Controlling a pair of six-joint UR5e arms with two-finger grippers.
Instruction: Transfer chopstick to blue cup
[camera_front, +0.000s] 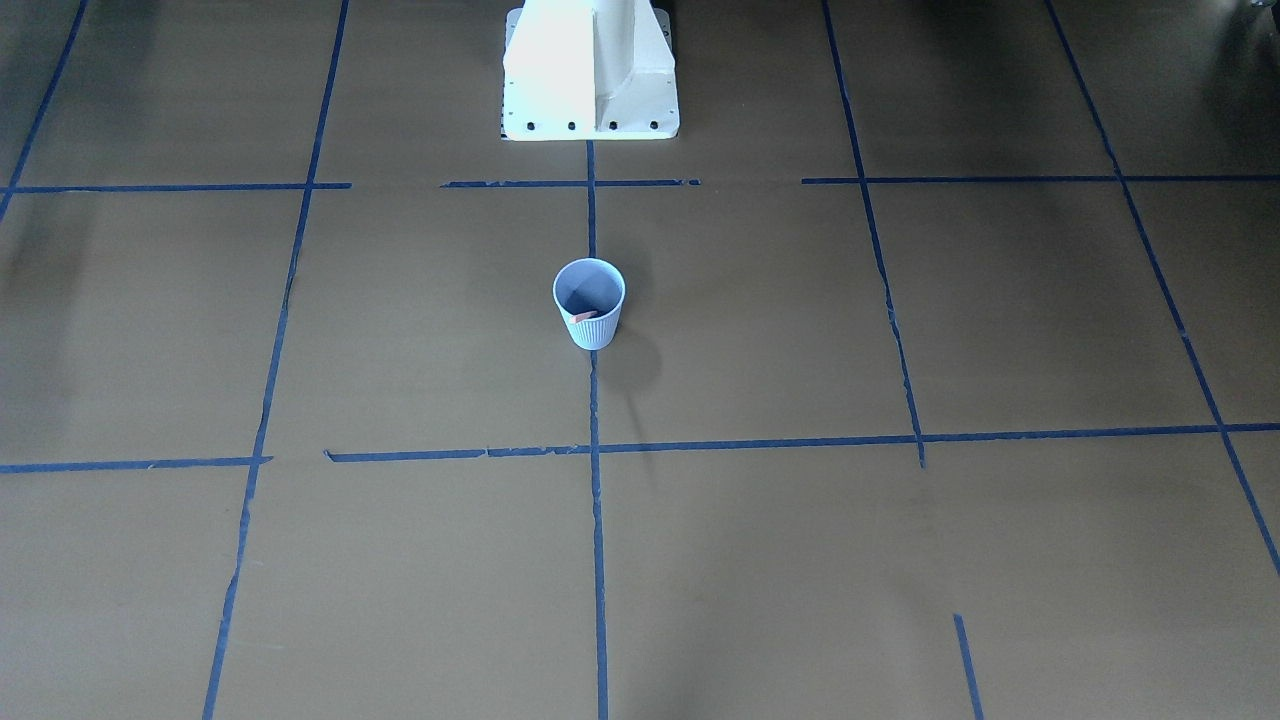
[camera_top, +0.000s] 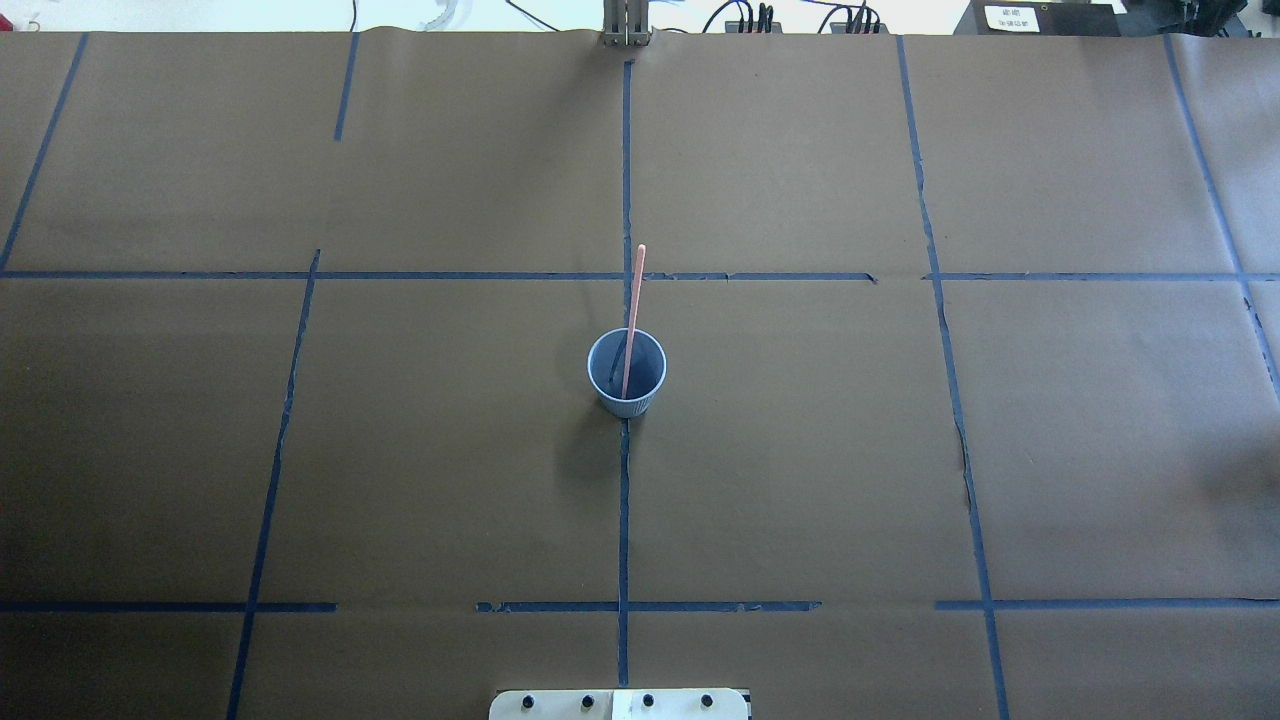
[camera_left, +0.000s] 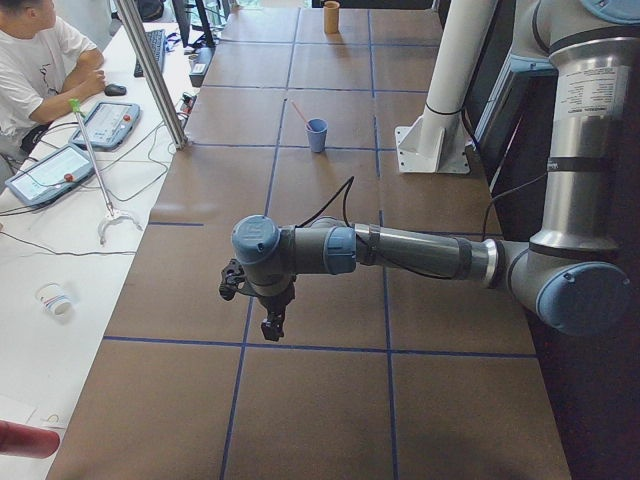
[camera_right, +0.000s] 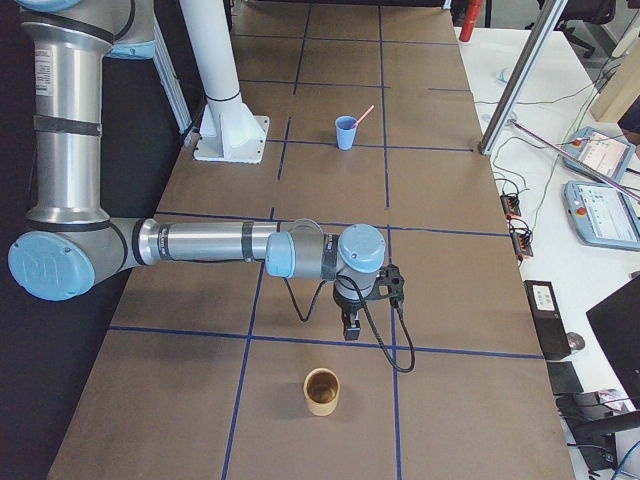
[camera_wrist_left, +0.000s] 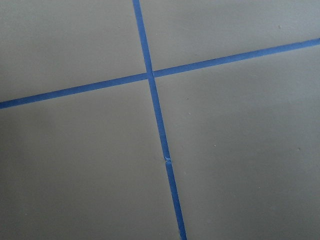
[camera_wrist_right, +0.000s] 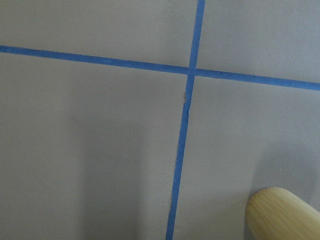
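Observation:
The blue cup stands upright at the table's centre on a blue tape line; it also shows in the overhead view and both side views. One pink chopstick stands in it and leans away from the robot. My left gripper hangs above the table near its left end, far from the cup. My right gripper hangs near the right end, beside a bamboo cup. Both show only in the side views, and both are open.
The bamboo cup also shows at the right wrist view's lower corner. The white robot base stands behind the blue cup. An operator sits at a side table with tablets and cables.

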